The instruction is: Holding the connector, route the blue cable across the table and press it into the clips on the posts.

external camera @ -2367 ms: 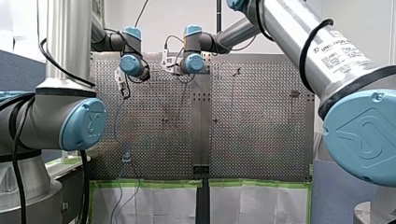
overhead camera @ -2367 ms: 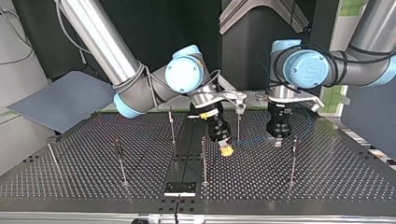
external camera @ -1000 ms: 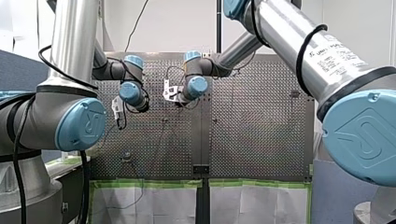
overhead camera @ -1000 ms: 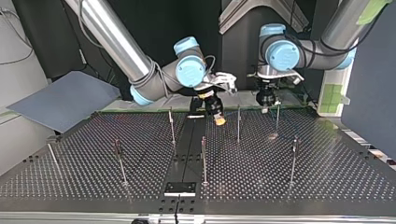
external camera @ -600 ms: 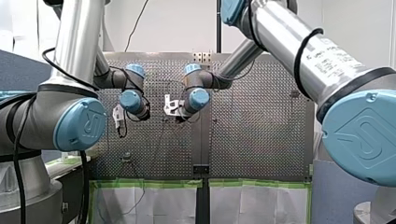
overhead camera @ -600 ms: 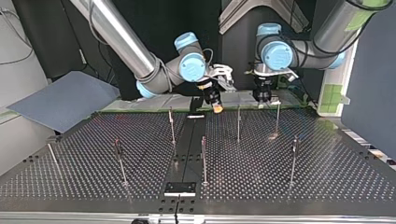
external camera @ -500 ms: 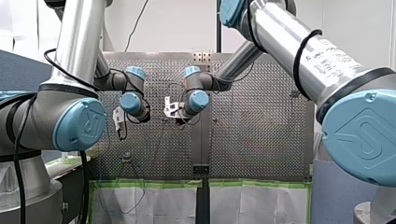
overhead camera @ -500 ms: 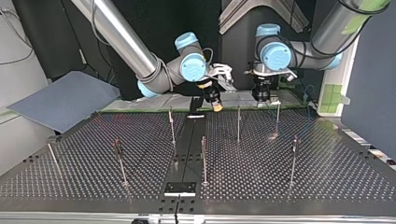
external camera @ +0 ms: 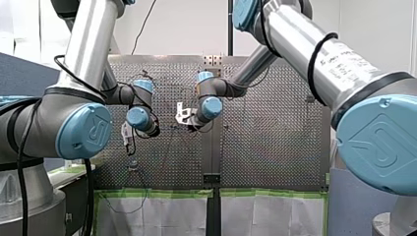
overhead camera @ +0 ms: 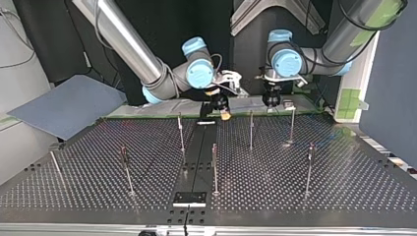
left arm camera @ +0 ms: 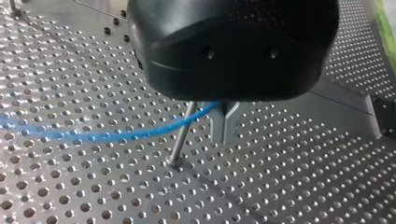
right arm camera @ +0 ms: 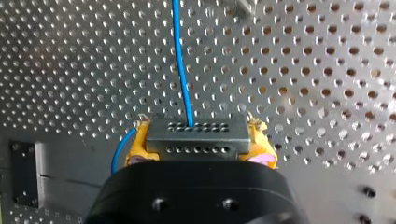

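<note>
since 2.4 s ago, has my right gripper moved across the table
Yes. In the top view my right gripper has drawn back from beside the post to the far edge of the table.

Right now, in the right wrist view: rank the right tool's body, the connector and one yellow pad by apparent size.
Largest: right tool, black body, as it sits nearest the camera.
Next: connector.
Smallest: yellow pad, only partly showing beside the connector.

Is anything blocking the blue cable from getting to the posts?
Nothing visible blocks it. My right gripper holds the connector, and the cable runs from it over the table. By my left gripper the cable crosses one post.
</note>
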